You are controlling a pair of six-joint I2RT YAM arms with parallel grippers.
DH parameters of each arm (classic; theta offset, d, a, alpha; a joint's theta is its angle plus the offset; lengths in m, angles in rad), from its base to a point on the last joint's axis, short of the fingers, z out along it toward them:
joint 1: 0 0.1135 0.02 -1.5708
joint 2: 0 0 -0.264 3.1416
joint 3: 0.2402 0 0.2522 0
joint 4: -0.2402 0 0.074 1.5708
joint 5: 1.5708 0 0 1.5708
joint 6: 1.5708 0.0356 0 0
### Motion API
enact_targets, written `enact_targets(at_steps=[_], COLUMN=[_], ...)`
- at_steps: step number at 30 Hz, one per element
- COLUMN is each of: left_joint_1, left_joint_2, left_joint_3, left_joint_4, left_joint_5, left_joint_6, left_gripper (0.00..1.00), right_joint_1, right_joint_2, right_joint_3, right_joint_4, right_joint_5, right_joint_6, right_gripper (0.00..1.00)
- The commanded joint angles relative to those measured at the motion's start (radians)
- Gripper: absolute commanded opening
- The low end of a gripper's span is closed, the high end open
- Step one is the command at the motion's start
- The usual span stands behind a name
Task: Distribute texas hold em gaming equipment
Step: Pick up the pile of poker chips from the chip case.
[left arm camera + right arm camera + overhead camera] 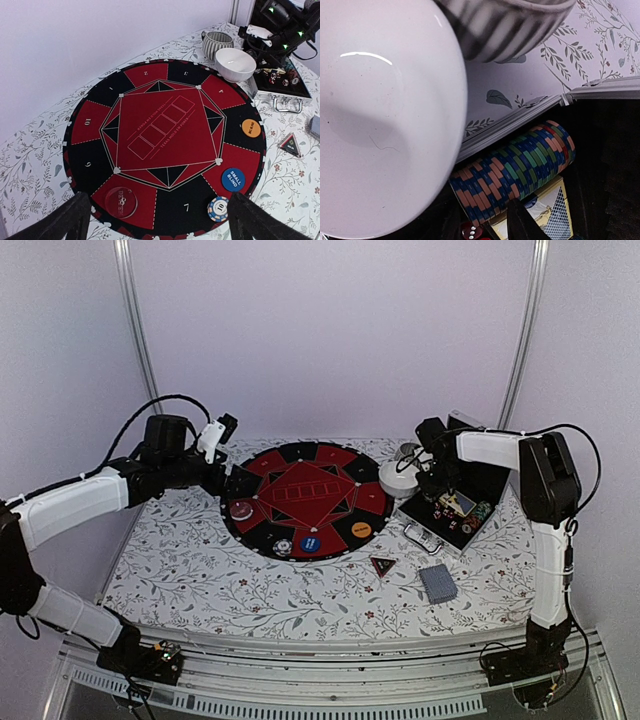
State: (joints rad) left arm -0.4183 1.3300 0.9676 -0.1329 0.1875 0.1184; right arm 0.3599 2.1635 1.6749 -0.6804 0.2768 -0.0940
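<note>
The flowered worktop [200,580] is carrying a round red-and-black felt mat [300,495] at its middle, and the silver-edged black case [272,95] is lying open just to the right of it. A white bowl [235,64] is sitting between mat and case, touching or nearly touching the mat's far right rim, with a striped cup [216,42] just behind it. The left gripper [157,210] is hovering at the mat's left edge with its fingers spread wide and holding nothing. The right gripper [440,490] is reaching down into the case beside the bowl; its wrist view is too tight to tell whether it is pinching anything. A deck of cards [437,583] is lying face down near the front right, well apart from the mat. A row of striped poker chips [515,170] is standing on edge inside the case. The black-red triangular marker [290,145] is lying just off the mat's near right edge. On the mat's near rim, a see-through disc [121,202], a striped chip [218,208], a blue disc [233,179] and an orange disc [251,128] are each sitting in a separate segment.
</note>
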Motion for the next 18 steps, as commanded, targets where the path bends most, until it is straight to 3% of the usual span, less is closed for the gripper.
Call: enact_targets(at_steps=[1,9,18], left_joint_1=[0.019,0.020,0.021], left_joint_2=[0.017,0.028,0.037], left_joint_3=[0.005,0.010,0.013], left_joint_4=[0.008,0.002,-0.003], left_joint_5=[0.036,0.071,0.108], left_joint_6=[-0.018,-0.022,-0.033], left_gripper=[0.97,0.97,0.98], right_joint_1=[-0.024,-0.038,0.013], right_joint_2=[0.024,0.033,-0.025], right_joint_3=[-0.005,-0.007,-0.067], right_joint_4=[0.002,0.017,0.029], right_joint_5=[-0.077,-0.147,-0.031], right_joint_6=[0.001,-0.001,0.032], right_gripper=[0.35,0.30,0.30])
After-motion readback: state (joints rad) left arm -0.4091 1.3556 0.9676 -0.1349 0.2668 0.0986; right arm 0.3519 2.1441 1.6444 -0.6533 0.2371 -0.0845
